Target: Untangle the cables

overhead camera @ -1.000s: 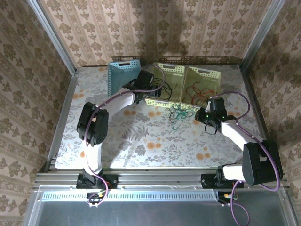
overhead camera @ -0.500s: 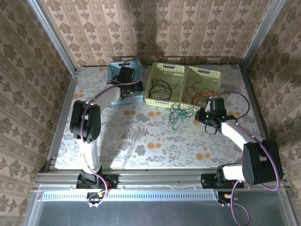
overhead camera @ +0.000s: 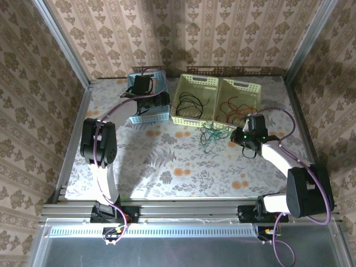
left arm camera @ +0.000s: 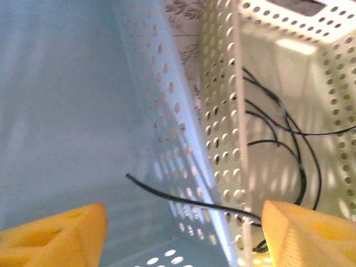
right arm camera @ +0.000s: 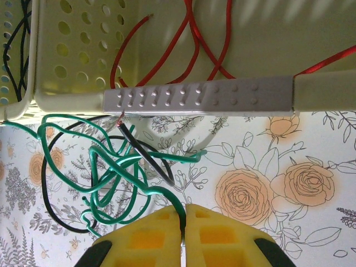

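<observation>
Right end effector (right arm camera: pixel 183 214) sits low over the table (overhead camera: pixel 183 172) just in front of the right-hand basket, jaws squeezed together on a green cable (right arm camera: pixel 119 178) that runs out of the knot. That knot of cables (overhead camera: pixel 210 135) lies right up against the right-hand basket's front rim, with green loops wound around a black cable (right arm camera: pixel 146 158).

My worry is that one tug hauls the whole knot along instead of freeing a strand, or that a loop hooks the rim. The strand is thin too, so it could slip out of the jaws.

Red cables (right arm camera: pixel 194 39) lie in the right-hand basket (overhead camera: pixel 240 84) beside the middle one, and loose black cables (left arm camera: pixel 289 128) lie inside the middle basket itself.

Further back, the left end effector (left arm camera: pixel 183 219) hangs over the blue basket (left arm camera: pixel 67 100) left of the middle one. Its jaws are well apart, with a stray black strand (left arm camera: pixel 189 200) running between them. I can't tell whether that strand touches the right jaw, or where its far end goes. In the top view the strands are too small to count.
</observation>
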You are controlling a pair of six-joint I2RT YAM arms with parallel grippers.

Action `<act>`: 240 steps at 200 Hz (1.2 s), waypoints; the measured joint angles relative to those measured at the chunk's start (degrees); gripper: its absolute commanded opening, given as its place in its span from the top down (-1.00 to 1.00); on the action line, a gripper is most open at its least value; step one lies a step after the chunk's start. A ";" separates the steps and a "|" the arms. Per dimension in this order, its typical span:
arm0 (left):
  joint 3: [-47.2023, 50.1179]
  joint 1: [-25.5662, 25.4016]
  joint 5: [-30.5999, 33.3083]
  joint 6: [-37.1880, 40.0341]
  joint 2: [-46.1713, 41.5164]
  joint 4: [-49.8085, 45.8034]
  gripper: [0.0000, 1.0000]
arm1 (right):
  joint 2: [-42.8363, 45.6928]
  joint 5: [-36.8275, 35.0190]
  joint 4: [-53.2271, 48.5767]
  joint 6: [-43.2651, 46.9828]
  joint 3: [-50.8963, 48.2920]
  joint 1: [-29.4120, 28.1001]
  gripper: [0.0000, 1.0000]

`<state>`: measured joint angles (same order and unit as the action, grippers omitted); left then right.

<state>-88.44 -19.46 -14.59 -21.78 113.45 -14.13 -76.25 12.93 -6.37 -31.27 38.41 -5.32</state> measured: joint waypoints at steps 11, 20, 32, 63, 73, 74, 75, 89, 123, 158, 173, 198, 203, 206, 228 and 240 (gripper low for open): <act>0.00 0.00 -1.01 -0.44 0.26 1.01 -0.44 | 0.00 0.00 -0.02 0.00 0.02 0.00 0.80; 0.00 0.00 -1.70 -0.92 0.68 1.66 -0.43 | 0.00 0.00 -0.02 0.02 0.02 0.00 0.80; 0.00 0.00 -2.36 -1.40 1.31 2.29 -0.42 | 0.00 0.00 -0.02 0.00 0.02 0.00 0.80; 0.42 -0.09 -3.52 -2.10 2.45 3.02 -0.40 | 0.00 0.00 -0.02 0.00 0.04 0.00 0.80; 0.61 -0.35 -3.69 -2.23 2.45 3.10 -0.40 | 0.00 0.00 -0.02 0.02 0.07 0.00 0.80; 0.63 -0.35 -3.69 -2.23 2.45 3.10 -0.40 | 0.00 0.00 -0.02 0.00 0.07 0.00 0.80; 0.63 -0.35 -3.69 -2.23 2.45 3.10 -0.40 | 0.00 0.00 -0.02 0.00 0.07 0.00 0.80; 0.74 -0.46 -3.72 -2.23 2.45 3.08 -0.40 | 0.00 0.00 -0.02 0.02 0.07 0.00 0.80; 1.07 -0.87 -3.67 -2.27 2.47 3.28 -0.40 | 0.00 0.00 -0.02 0.02 0.07 -0.11 0.80; 1.07 -1.57 -3.63 -2.67 2.99 3.43 -0.40 | 0.00 0.00 -0.02 0.02 0.07 -0.20 0.80; 1.07 -1.86 -3.61 -2.73 3.19 3.43 -0.40 | 0.00 0.00 -0.02 0.02 0.07 -0.20 0.81; 1.07 -2.12 -3.39 -3.17 3.45 3.43 -0.39 | 0.00 0.00 -0.02 0.02 0.07 -0.20 0.80; 1.07 -2.21 -3.34 -3.23 3.52 3.43 -0.39 | 0.00 0.00 -0.02 0.02 0.07 -0.20 0.80; 1.07 -2.21 -3.21 -3.32 3.61 3.43 -0.38 | 0.00 0.00 -0.02 0.02 0.07 -0.20 0.81; 1.07 -2.27 -2.97 -3.58 3.96 3.34 -0.36 | 0.00 0.00 -0.02 0.02 0.07 -0.20 0.81; 1.07 -2.27 -2.95 -3.72 4.09 3.21 -0.36 | 0.00 0.00 -0.02 0.02 0.07 -0.20 0.81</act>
<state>-87.37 -21.74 -17.54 -25.50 117.54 -10.92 -76.25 12.93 -6.39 -31.24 38.48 -5.52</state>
